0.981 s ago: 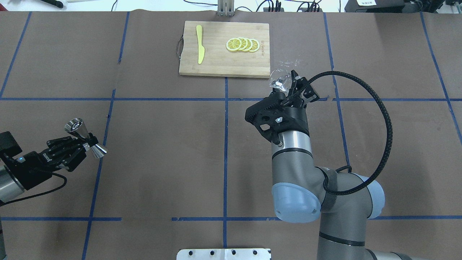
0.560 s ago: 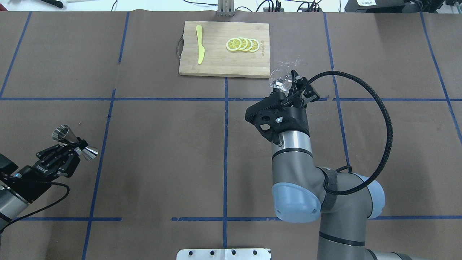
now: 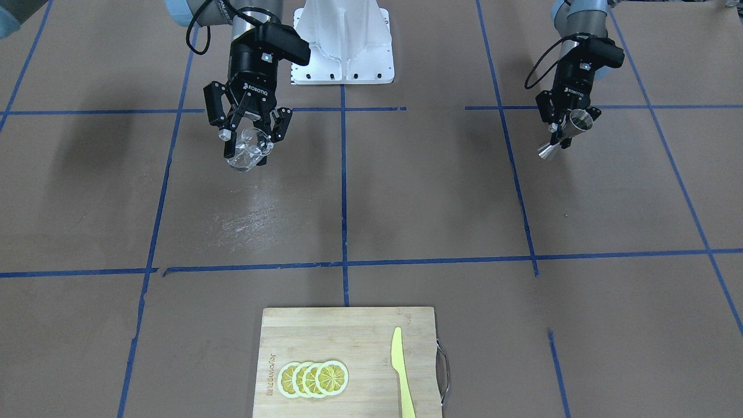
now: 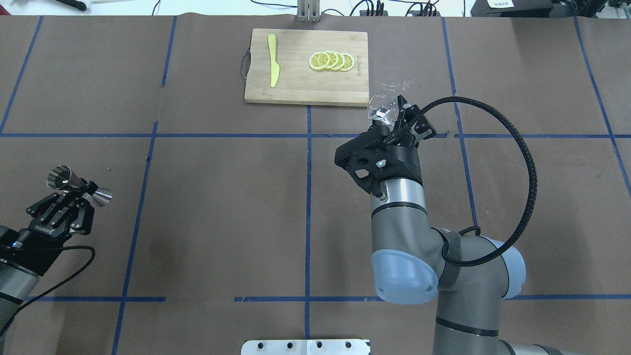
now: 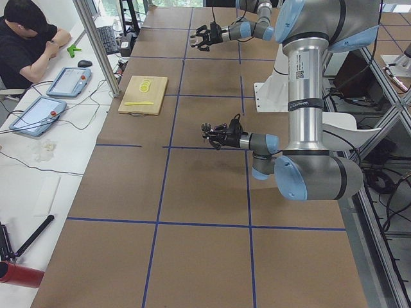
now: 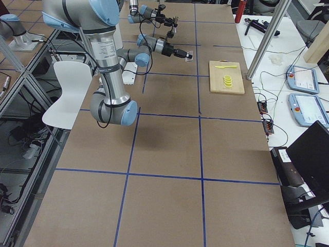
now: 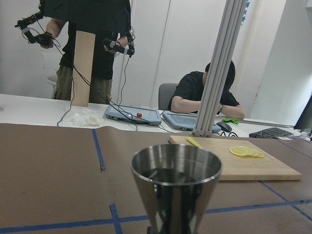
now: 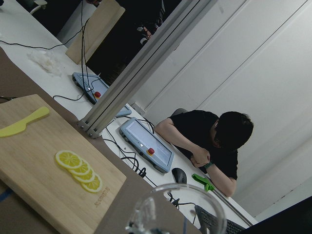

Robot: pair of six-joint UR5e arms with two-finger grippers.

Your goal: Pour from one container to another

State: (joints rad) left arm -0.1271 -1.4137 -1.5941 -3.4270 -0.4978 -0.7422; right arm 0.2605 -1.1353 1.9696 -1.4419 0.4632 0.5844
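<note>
The right gripper (image 3: 248, 138) is clamped on the glass cup (image 3: 244, 158), which sits between its fingertips. The glass is judged rigid, smooth, slippery and breakable, so it is best gripped across the thick wall, firmly but without crushing. The left gripper (image 3: 564, 130) clasps the steel jigger (image 3: 578, 121) at its narrow waist. The jigger is judged light and stiff, and it seats well there. The two vessels are well apart.

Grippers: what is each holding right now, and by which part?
Left gripper holds the steel jigger at its narrow waist. Right gripper holds the glass cup, clamped across its side walls.
</note>
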